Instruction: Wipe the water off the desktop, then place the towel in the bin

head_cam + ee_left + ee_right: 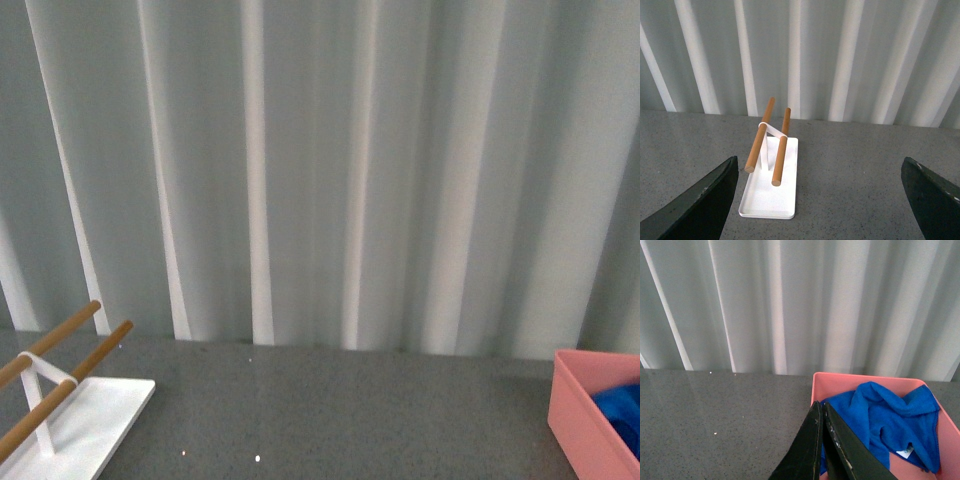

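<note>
**Towel resting in the bin, both grippers free of it**

The towel (890,420), a bright blue microfibre cloth with a fuzzy nap, lies crumpled inside the bin (865,379), its folds slumped against the floor and far wall; a small white label shows near one edge. Its limp, loose heap suggests a soft cloth that settles where it is let go. The bin is salmon-pink plastic with straight walls and a thin rim, and stands on the desktop (350,410) at my right side, so that my right arm reaches it most easily.

My right gripper (822,440) hangs above the near edge of the bin with its dark fingers pressed together and nothing between them. My left gripper (820,200) is spread wide and empty, aimed toward the rack (771,192).

The desktop is matte dark grey with fine light speckles, like stone. I can make out no puddle on it; a few tiny bright flecks show, but whether they are water or glints I cannot tell. The rack has a flat white tray base and two round wooden rods joined by a white bracket. Pale pleated curtains (320,170) close the background. I judge the task essentially complete.
</note>
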### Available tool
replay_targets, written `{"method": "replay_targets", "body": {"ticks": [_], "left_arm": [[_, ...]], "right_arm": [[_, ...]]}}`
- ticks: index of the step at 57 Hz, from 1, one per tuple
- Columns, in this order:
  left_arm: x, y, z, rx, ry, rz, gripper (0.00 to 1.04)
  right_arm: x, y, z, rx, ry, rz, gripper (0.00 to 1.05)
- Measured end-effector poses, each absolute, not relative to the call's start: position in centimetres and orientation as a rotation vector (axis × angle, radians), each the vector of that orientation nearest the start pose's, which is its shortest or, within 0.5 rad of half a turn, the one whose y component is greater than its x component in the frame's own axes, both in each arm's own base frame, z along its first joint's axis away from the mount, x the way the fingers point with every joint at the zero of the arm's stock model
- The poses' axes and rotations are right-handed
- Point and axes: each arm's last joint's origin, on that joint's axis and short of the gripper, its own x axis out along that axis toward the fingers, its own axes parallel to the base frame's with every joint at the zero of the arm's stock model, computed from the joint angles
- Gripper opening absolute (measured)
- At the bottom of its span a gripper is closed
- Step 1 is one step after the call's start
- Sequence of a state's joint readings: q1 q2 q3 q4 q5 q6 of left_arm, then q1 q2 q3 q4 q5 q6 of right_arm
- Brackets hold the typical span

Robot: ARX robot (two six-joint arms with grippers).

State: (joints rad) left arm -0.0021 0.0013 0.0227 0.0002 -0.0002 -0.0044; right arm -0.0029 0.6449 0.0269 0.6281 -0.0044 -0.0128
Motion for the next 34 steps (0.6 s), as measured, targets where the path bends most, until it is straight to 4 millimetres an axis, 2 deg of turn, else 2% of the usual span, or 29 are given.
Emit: {"method": "replay_targets", "body": {"ticks": [34], "left_arm": [[9.6,0.0,17.1,-0.005,-0.022,-0.002,0.98]], "right_arm": [[11.7,0.0,17.5,-0.011,-0.026,0.001,0.03]]}}
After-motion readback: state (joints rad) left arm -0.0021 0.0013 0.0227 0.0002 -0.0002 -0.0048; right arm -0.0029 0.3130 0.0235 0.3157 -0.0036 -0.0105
